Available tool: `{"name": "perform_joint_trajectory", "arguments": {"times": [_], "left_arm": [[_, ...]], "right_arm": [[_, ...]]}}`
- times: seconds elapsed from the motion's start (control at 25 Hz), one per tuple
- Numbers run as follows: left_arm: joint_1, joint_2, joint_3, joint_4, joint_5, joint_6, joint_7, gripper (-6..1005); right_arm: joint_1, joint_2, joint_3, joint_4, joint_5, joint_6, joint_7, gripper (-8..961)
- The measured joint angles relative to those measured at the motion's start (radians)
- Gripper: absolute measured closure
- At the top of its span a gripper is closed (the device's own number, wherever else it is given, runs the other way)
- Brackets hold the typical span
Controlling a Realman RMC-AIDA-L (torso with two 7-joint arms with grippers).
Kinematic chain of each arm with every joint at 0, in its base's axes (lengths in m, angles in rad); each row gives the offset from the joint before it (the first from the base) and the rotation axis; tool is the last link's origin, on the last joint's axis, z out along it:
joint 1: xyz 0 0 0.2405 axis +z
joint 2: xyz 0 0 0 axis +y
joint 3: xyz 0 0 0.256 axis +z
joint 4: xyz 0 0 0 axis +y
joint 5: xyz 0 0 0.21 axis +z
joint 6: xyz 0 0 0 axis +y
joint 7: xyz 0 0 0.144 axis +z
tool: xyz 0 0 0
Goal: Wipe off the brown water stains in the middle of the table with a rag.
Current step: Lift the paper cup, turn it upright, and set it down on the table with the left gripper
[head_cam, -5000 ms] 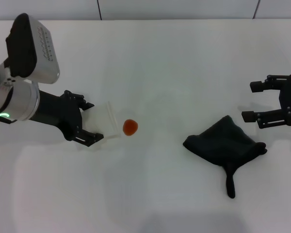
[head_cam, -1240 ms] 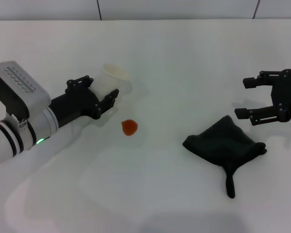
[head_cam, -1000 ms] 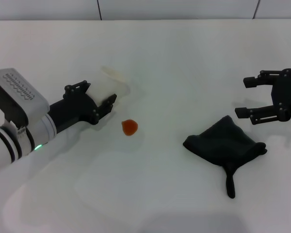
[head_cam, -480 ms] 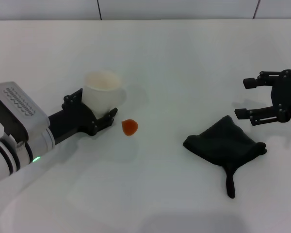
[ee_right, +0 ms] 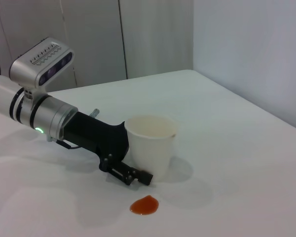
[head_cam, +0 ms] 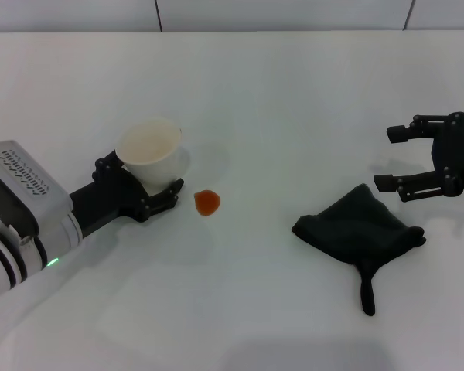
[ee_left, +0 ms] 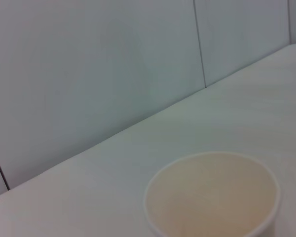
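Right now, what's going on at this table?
The left gripper holds a paper cup upright, low over or on the table just left of the brown stain. The stain is not yet wiped. The rag lies crumpled to the right, untouched. The right gripper is open, beside the rag's far right and not touching it.

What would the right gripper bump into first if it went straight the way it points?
Probably nothing nearby: the open right gripper points left across bare table, passing behind the rag; height is unclear.
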Motion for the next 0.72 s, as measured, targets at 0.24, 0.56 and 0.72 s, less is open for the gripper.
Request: {"name": "perform_joint_trajectory", "arguments": {"times": [0.24,0.56,0.72], "left_arm": [[-0.005,0.001,-0.001,0.000,-0.002,0.001,-0.009,127],[0.001,0.001,-0.003,0.001,-0.010,0.020,-0.009,104],[0.017,0.002,-0.001,0.001,-0.041,0.033,-0.016,104]], "right_arm": [[-0.001,0.000,0.000,-0.002,0.000,-0.001,0.000,97],[-0.002,0.000,0.000,-0.005,0.000,-0.003,-0.001,97],[0.000,0.000,0.000,-0.005,0.000,-0.003,-0.001,97]]}}
